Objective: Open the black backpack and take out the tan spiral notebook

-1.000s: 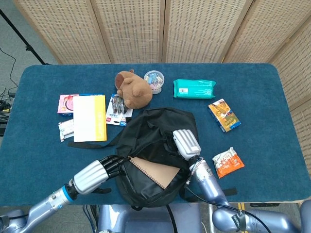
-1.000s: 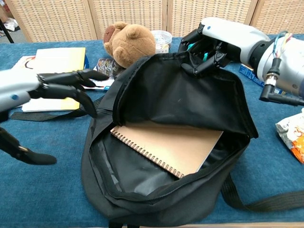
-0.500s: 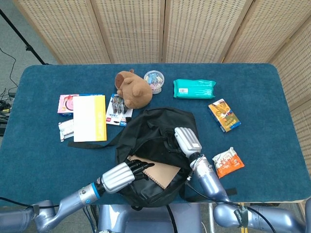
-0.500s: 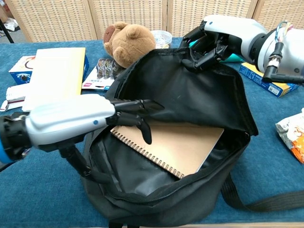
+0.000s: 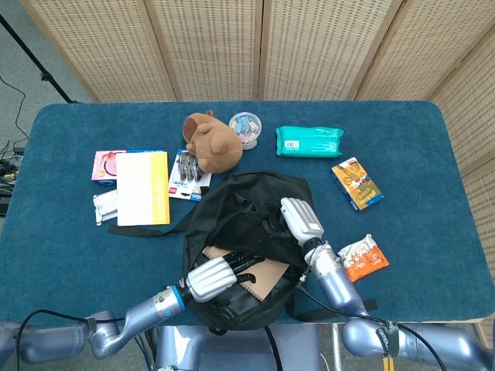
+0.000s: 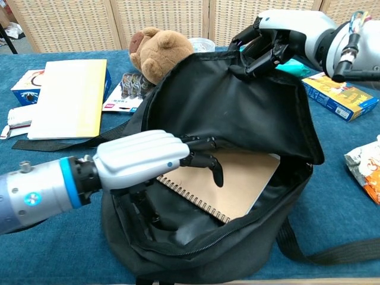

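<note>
1. My left hand (image 6: 139,159) is inside the open mouth of the black backpack (image 6: 237,113). Its dark fingers (image 6: 205,163) are apart and a little curled, just above the tan spiral notebook (image 6: 237,184). I cannot tell if they touch the cover; they hold nothing.
2. My right hand (image 6: 279,35) grips the far top edge of the backpack flap and holds it lifted.
3. The notebook lies flat inside the backpack, with the spiral edge toward the near left.
4. The backpack sits at the near middle of the blue table (image 5: 69,232).
5. Far left of it I see a brown teddy bear (image 5: 210,141) and a yellow and white book (image 5: 142,188).
6. On the right lies an orange snack bag (image 5: 363,259).
</note>
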Controlling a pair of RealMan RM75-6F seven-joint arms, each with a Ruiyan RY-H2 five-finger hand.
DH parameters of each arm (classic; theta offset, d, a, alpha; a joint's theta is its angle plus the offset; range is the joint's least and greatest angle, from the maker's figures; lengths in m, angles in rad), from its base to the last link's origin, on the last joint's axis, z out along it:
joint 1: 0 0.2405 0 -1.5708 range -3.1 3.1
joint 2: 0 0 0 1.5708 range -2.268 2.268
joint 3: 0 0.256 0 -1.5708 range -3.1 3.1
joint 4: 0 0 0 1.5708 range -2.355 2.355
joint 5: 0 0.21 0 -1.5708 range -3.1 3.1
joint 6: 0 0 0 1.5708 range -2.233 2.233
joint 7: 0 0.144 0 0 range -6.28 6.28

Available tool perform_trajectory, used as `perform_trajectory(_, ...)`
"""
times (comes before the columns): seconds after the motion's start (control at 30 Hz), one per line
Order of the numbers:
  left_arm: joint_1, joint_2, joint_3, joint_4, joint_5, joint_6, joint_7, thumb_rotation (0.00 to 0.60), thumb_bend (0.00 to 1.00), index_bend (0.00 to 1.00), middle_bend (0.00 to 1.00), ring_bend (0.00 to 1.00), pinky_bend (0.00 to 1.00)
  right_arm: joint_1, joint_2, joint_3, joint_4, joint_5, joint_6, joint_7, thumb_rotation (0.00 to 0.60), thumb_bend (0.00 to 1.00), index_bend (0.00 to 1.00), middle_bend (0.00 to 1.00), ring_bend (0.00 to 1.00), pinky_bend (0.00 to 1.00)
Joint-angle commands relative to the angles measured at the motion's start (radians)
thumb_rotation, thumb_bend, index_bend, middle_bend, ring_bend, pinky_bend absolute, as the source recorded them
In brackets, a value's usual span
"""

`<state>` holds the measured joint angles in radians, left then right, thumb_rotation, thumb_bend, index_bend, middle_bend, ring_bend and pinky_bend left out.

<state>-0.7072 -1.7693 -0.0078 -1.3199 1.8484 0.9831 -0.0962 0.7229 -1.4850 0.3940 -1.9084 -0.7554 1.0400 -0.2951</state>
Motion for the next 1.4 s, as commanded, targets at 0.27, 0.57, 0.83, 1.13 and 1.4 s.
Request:
perform_trajectory(0.27,-0.051,-0.096,-0.026,0.096,-0.047,-0.006,-0.005,0.6,0.11,0.34,0.08,0.13,0.19,0.016,0.018,-0.003,-0.004,0.017,0.01,0.014,0.6,0.62,0.72,0.65,0.57,0.63)
perform_trajectory(0.57,-0.078,-0.133,-0.024,0.14,-0.067,0.0,0.008,0.6,0.11,0.34,0.08,0.13,0.19,0.028,0.024,-0.01,-0.006,0.019,0.026,0.023,0.6,0.64,0.72,0.65,0.57,0.63)
perform_trajectory(0.83,-0.091,-0.173,-0.012,0.185,-0.095,-0.004,-0.014,0.6,0.11,0.34,0.08,0.13,0.19,0.033,0.039,-0.009,-0.01,0.031,0.039,0.031,0.6,0.65,0.72,0.65,0.57,0.63)
perform_trajectory(1.13,-0.11,-0.234,-0.024,0.256,-0.131,-0.007,-0.013,0.6,0.19,0.34,0.08,0.13,0.19,0.03,0.07,-0.017,-0.036,0.031,0.042,0.049,0.6,0.65,0.72,0.65,0.57,0.63)
perform_trajectory(1.4,-0.13,-0.265,-0.028,0.29,-0.149,-0.009,0.002,0.6,0.32,0.34,0.08,0.13,0.19,0.031,0.081,-0.024,-0.044,0.03,0.045,0.066,0.6,0.65,0.72,0.65,0.57,0.63)
